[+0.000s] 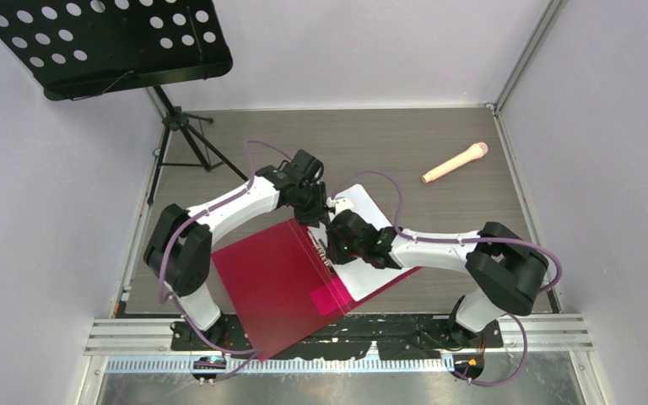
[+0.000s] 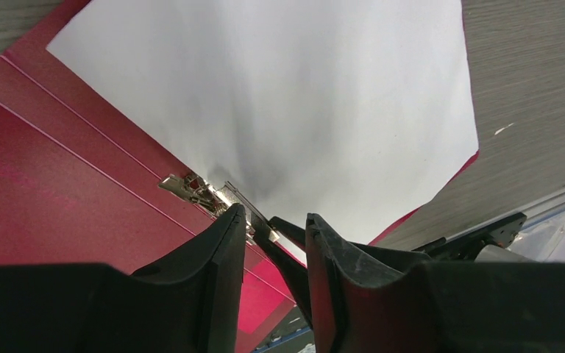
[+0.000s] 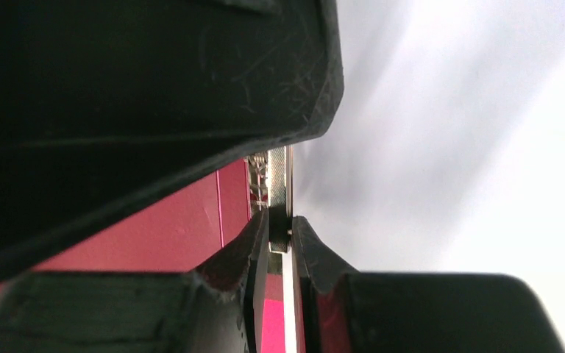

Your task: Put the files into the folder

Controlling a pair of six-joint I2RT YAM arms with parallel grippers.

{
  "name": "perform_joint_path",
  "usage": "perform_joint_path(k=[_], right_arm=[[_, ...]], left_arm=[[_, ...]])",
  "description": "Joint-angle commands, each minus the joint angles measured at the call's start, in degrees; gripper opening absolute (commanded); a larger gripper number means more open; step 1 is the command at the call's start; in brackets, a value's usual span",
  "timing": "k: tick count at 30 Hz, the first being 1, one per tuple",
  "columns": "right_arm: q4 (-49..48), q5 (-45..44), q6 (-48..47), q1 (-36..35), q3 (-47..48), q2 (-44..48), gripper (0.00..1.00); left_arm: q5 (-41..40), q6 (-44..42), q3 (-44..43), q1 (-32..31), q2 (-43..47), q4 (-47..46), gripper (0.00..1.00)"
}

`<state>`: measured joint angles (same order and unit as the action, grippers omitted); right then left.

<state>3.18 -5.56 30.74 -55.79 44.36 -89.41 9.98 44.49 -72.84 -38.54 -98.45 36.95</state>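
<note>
1. Dark-red and glossy, the folder (image 1: 270, 283) lies open on the grey surface (image 1: 439, 135), its left cover spread toward the near edge.
2. Over the spine hangs the left end effector (image 2: 274, 234), jaws parted, nothing between them: released, hands off.
3. Just below it sits the metal clip (image 2: 199, 190) on the spine, and here is the action. The right end effector (image 3: 281, 239) is clenched on the clip's lever, pinching the thin metal tab from both sides.
4. Further right are the files (image 2: 301, 110), white sheets lying flat on the folder's right half with their inner edge up against the clip. Whether that edge sits under the clamp bar cannot be told from these views.
5. The step in hand looks like working the clip to pin the sheets in place.
6. The next move, by the look of it, belongs to the right arm. It needs to swing that lever fully home without dragging the paper askew, then let go. After that one arm has to catch the left cover's edge and fold it over the files.
</note>
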Motion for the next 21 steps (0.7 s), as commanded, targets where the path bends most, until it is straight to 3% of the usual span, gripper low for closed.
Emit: perform_joint_path(k=[1,7,11,21], right_arm=[[5.2,0.2,1.1,-0.5,-0.9,-2.4,0.20],[5.9,-0.1,1.5,-0.5,-0.5,-3.5,0.20],[6.2,-0.2,1.7,-0.7,-0.1,-4.2,0.20],[6.5,-0.5,2.2,-0.8,0.5,-4.7,0.19]], left_arm=[[2.8,0.1,-1.2,1.6,6.4,-3.1,0.36],[2.8,0.0,0.8,4.1,6.9,-3.6,0.35],[2.8,0.1,2.3,5.0,6.6,-4.5,0.29],[5.2,1.7,7.5,4.9,3.9,-8.7,0.00]])
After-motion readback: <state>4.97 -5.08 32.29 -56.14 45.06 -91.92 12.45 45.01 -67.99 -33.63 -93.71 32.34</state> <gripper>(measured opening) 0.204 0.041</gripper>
